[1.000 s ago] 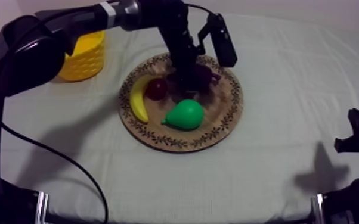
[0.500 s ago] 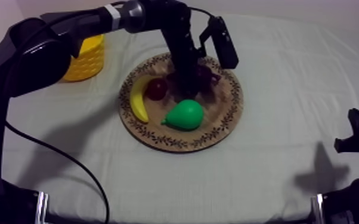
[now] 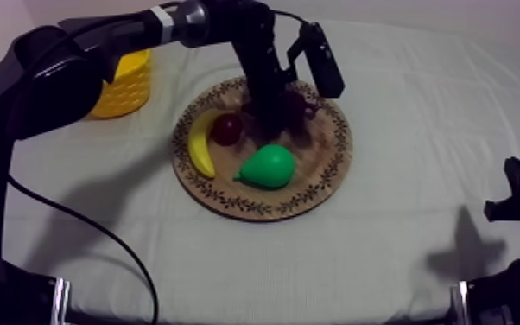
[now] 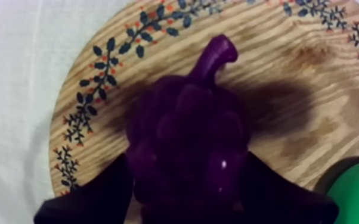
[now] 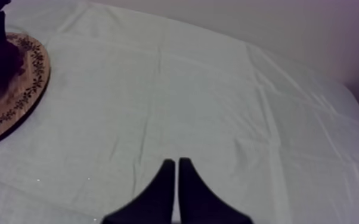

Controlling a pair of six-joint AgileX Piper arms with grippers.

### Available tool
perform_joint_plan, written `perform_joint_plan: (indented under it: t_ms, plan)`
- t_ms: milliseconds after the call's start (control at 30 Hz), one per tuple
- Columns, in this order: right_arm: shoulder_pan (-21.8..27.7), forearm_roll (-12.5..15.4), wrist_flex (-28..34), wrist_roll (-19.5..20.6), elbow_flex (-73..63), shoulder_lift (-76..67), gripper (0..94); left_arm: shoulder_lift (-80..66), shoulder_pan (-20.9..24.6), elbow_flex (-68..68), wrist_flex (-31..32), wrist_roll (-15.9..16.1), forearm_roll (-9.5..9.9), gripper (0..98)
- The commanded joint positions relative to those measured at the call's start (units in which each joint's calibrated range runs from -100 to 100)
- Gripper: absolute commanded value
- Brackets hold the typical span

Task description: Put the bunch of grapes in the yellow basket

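- The right gripper (image 5: 176,161) rests low at my right edge of the table, well apart from the fruit, over bare cloth (image 3: 384,259). Its two fingers lie together in a narrow wedge and hold nothing.
- One round wooden board (image 3: 315,186) lies mid-table and carries four fruits.
- One pear (image 3: 268,166) is at the board's near side.
- One banana (image 3: 199,143) lies along the board's left rim, and one small red fruit (image 3: 226,129) sits just beside it.
- One bunch of grapes (image 4: 182,113) lies towards the board's far side, stem pointing away from the fingers and at the patterned rim.
- The left gripper (image 4: 186,179) is down over the bunch. One black finger is at each flank, and the jaws are closing round the bunch, which appears to rest on the wood.
- The bunch is likely a light, stiff toy with a glossy, lumpy skin that could slip. A hold across the widest part of the body looks firmer than one on the thin stem.
- One yellow basket (image 3: 125,82) stands at the far left, apart from the board.
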State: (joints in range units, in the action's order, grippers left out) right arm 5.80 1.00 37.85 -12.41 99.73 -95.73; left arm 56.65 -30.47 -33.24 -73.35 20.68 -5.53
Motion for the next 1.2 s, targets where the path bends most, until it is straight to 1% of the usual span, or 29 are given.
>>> perform_joint_plan:
  t_ms: [0, 200, 433, 600, 700, 833, 967, 1167]
  plan:
    - [0.0, 0.0, 0.0, 0.0, 0.0, 0.0, 0.2, -0.1, 0.1, 0.1, 0.0, 0.0, -0.03, 52.0]
    - [0.0, 0.0, 0.0, 0.0, 0.0, 0.0, 0.2, -0.9, 0.2, 1.3, 0.9, -0.1, -0.10, 49.9]
    - [0.0, 0.0, 0.0, 0.0, 0.0, 0.0, 0.2, -4.3, 0.3, 5.7, 4.4, -0.3, -0.03, 48.8]
    - [0.0, 0.0, 0.0, 0.0, 0.0, 0.0, 0.2, -7.9, 0.0, 8.8, 6.3, -1.4, 0.49, 47.7]
    - [0.0, 0.0, 0.0, 0.0, 0.0, 0.0, 0.2, -10.8, 0.0, 11.9, 8.6, -2.2, 0.62, 47.3]
    - [0.0, 0.0, 0.0, 0.0, 0.0, 0.0, 0.2, -15.4, -0.3, 17.4, 13.4, -3.7, 1.22, 47.7]
    - [0.0, 0.0, 0.0, 0.0, 0.0, 0.0, 0.2, -20.5, -0.7, 22.7, 17.3, -6.2, 2.11, 49.6]
    - [0.0, 0.0, 0.0, 0.0, 0.0, 0.0, 0.2, -28.0, -1.3, 29.1, 20.2, -10.6, 2.48, 49.8]
